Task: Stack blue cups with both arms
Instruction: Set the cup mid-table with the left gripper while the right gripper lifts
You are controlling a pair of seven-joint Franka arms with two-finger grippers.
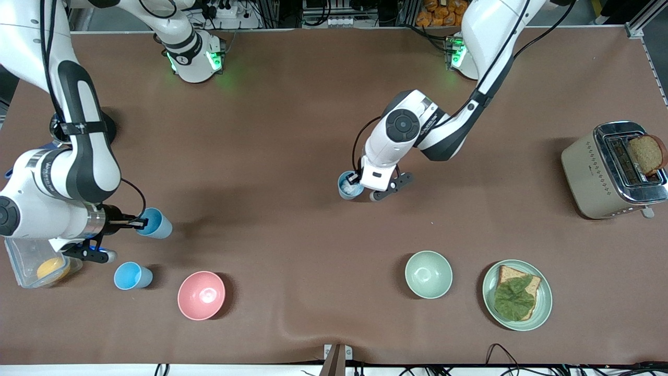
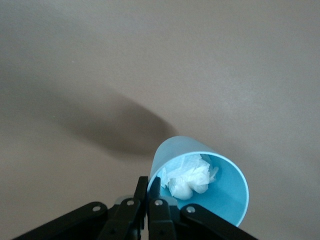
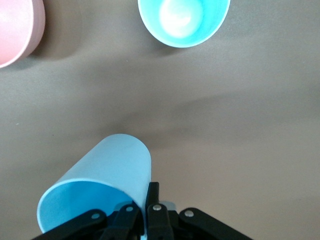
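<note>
My right gripper [image 1: 136, 223] is shut on the rim of a sky-blue cup [image 1: 155, 223] and holds it tilted over the table at the right arm's end. In the right wrist view its fingers [image 3: 152, 196] pinch that cup's wall [image 3: 100, 180]. A second sky-blue cup [image 1: 133, 275] stands upright on the table beside the pink bowl; it also shows in the right wrist view [image 3: 184, 20]. My left gripper [image 1: 356, 180] is shut on the rim of a paler blue cup [image 1: 348, 186] with crumpled white paper inside [image 2: 192, 175], at mid table. The left wrist view shows that cup [image 2: 220, 195].
A pink bowl [image 1: 201, 295] and a pale green bowl [image 1: 428, 274] sit near the front camera. A plate with a sandwich [image 1: 543, 308] lies beside the green bowl. A toaster [image 1: 589, 172] stands at the left arm's end. A clear container [image 1: 21, 261] sits under my right arm.
</note>
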